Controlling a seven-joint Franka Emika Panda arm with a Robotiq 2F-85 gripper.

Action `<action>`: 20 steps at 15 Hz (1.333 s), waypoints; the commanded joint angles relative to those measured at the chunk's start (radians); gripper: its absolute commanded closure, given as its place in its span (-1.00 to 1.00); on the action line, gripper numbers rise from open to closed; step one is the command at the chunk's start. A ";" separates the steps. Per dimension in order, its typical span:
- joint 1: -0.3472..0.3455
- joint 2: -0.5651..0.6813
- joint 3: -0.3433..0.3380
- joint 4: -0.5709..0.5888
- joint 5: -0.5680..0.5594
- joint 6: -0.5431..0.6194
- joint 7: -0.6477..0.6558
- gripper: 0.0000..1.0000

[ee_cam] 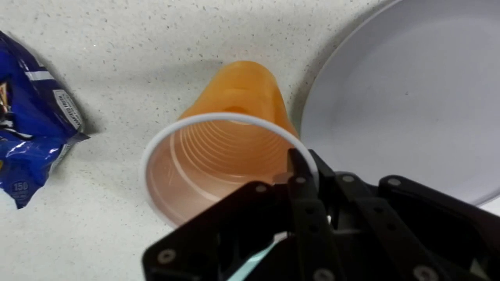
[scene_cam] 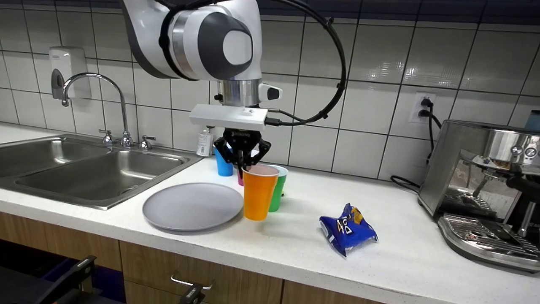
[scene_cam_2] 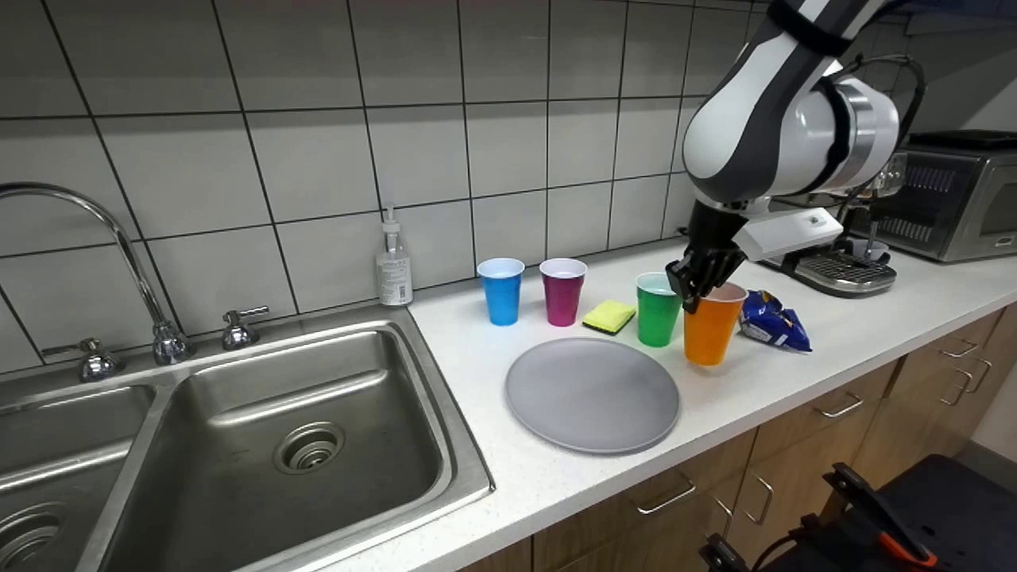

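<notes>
Tool (ee_cam: pixel 308 160), black and jointed, is met nearest the camera, spread across the lower part of the wrist view. Its fingers (ee_cam: pixel 308 203) are closed narrow on an orange cup (ee_cam: pixel 230 144): the white rim is pinched, one fingertip seen inside the cup, one outside. Cup held mouth up with a slight lean; whether its base is borne by the worktop (scene_cam: pixel 295 249) cannot be told.

Arm (scene_cam: pixel 202 42) is bent above the worktop, wrist turned down, the tool pointed at the cup beneath it. A white housing (scene_cam: pixel 228 117) is mounted just above the tool, a black cable (scene_cam: pixel 344 63) looped out to one side.

Writing: "ROBOTIQ" is made out on the tool's body in an exterior view. On a blue snack bag (ee_cam: pixel 35 121), left of the tool in the wrist view, "150" can be read, with "FRESH" on a white strip; larger lettering there, in an exterior view, cannot be made out. Label on the soap bottle (scene_cam_2: pixel 395 274), well apart from the tool, is too small to be read.

Gray plate (ee_cam: pixel 410 78) is found just beside the tool, to its right in the wrist view. Green cup (scene_cam_2: pixel 657 318) is placed near the tool, toward the tiled wall (scene_cam_2: pixel 318 167); a yellow sponge (scene_cam_2: pixel 609 316), a magenta cup (scene_cam_2: pixel 562 294) and a blue cup (scene_cam_2: pixel 500 294) are noted farther off.
</notes>
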 commanded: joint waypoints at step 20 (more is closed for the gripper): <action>0.289 -0.151 0.063 -0.092 0.093 -0.044 -0.101 0.98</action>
